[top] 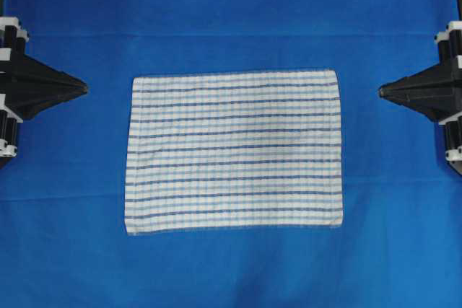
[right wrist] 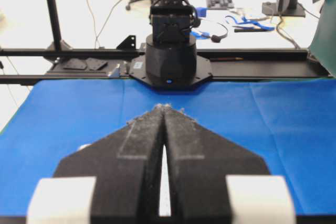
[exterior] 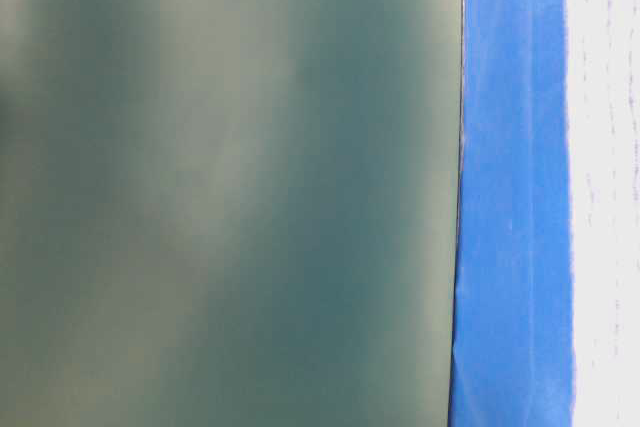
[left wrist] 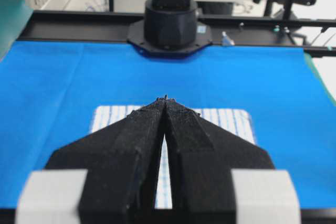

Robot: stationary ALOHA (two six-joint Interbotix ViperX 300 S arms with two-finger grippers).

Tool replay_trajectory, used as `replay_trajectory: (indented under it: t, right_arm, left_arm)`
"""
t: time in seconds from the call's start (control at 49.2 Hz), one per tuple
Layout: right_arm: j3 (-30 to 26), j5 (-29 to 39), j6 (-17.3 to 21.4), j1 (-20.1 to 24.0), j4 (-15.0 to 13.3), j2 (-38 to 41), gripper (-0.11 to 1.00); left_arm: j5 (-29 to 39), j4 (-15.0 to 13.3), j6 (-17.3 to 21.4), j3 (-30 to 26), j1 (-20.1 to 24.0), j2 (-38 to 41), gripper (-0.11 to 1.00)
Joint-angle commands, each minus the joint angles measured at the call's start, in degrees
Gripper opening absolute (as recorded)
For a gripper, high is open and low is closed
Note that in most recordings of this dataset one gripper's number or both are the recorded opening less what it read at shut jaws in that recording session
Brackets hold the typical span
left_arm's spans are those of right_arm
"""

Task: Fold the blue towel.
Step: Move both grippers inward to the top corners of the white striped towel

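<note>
The blue towel [top: 234, 151], white terry with thin dark-blue stripes, lies flat and unfolded in the middle of the table. It also shows in the left wrist view as the towel [left wrist: 231, 121] behind the fingers. My left gripper [top: 85, 89] hovers at the left edge, shut and empty, its tips a short way left of the towel's upper left corner. My right gripper [top: 381, 91] mirrors it at the right edge, shut and empty, apart from the towel's upper right corner. Both wrist views show the left gripper [left wrist: 165, 99] and right gripper [right wrist: 165, 107] with tips touching.
A plain solid-blue cloth [top: 231, 12] covers the whole table. The opposite arm's black base [left wrist: 169, 24] stands at the table's far edge, as does the base [right wrist: 170, 59] in the right wrist view. The table-level view is mostly blocked by a grey-green panel [exterior: 230, 187].
</note>
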Motion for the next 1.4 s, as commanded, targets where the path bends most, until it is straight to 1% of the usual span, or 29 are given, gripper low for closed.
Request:
replay_trajectory:
  t: [0.0, 0.142, 0.244, 0.386, 0.488, 0.671, 0.732, 0.772, 0.793, 0.833, 0.894, 0.955, 0.996, 1.016, 1.057, 1.138, 1.26, 1.382]
  right_arm:
    - [-1.23, -0.44, 0.35, 0.00, 0.18, 0.70, 0.00]
    - [-2.55, 3.52, 0.79, -1.93, 0.44, 1.67, 0.00]
    - [-2.90, 6.50, 0.79, -5.01, 1.67, 3.52, 0.00]
    - [-2.64, 8.35, 0.79, -9.23, 2.64, 7.03, 0.00]
    - [-2.29, 8.61, 0.79, -11.95, 3.16, 10.46, 0.00]
    - [-2.81, 8.70, 0.79, -17.23, 3.96, 19.07, 0.01]
    - [-2.90, 8.61, 0.79, -18.81, 3.96, 22.06, 0.01]
    - [-2.90, 8.61, 0.79, -19.69, 3.96, 23.91, 0.03]
    - [-2.90, 8.61, 0.79, -19.95, 3.96, 24.79, 0.07]
    - [-2.81, 8.53, 0.79, -20.65, 3.96, 26.63, 0.18]
    - [-2.55, 8.44, 0.70, -21.45, 3.96, 29.62, 0.37]
    - [-2.20, 8.35, 0.62, -21.88, 3.96, 31.90, 0.55]
    - [-2.20, 8.26, 0.62, -22.15, 3.96, 33.49, 0.64]
    - [-2.11, 8.17, 0.62, -22.24, 3.96, 34.19, 0.67]
    - [-2.11, 8.00, 0.70, -22.41, 3.96, 35.86, 0.67]
    - [-1.93, 7.56, 0.70, -23.20, 3.96, 38.67, 0.62]
    - [-1.85, 5.98, 0.70, -24.70, 3.96, 42.89, 0.62]
    - [-2.02, 2.81, 0.70, -24.96, 3.96, 47.11, 0.62]
  left_arm:
    - [0.44, -1.58, -0.26, -0.70, 0.09, 0.44, 0.00]
    - [0.70, -1.58, -0.26, -0.53, 1.49, 0.53, 0.00]
    - [1.32, -1.58, -0.26, -0.26, 3.52, 1.05, 0.00]
    - [2.11, -1.67, -0.44, 1.23, 7.12, 3.43, 0.00]
    - [0.79, -1.93, -0.79, 3.08, 9.58, 6.42, 0.00]
    - [-4.75, -1.93, -2.55, 6.33, 13.89, 13.36, 0.02]
    - [-5.98, -1.93, -3.34, 6.77, 15.12, 16.35, 0.10]
    - [-6.50, -1.93, -3.60, 6.86, 15.73, 18.11, 0.20]
    - [-6.86, -1.93, -3.69, 6.77, 15.91, 18.98, 0.25]
    - [-7.38, -1.93, -3.69, 6.77, 16.26, 20.92, 0.38]
    - [-8.70, -1.93, -3.69, 6.68, 16.70, 23.91, 0.57]
    - [-10.46, -1.93, -3.69, 6.68, 17.14, 27.16, 0.73]
    - [-11.78, -1.93, -3.69, 6.68, 17.31, 29.44, 0.84]
    - [-12.57, -1.93, -3.69, 6.68, 17.49, 30.67, 0.87]
    - [-13.80, -1.93, -3.69, 6.59, 17.49, 32.96, 0.88]
    - [-16.08, -1.93, -3.69, 6.33, 17.93, 37.88, 0.87]
    - [-17.84, -1.93, -3.69, 5.63, 18.28, 43.86, 0.87]
    - [-19.07, -1.93, -3.69, 4.66, 18.28, 48.60, 0.87]
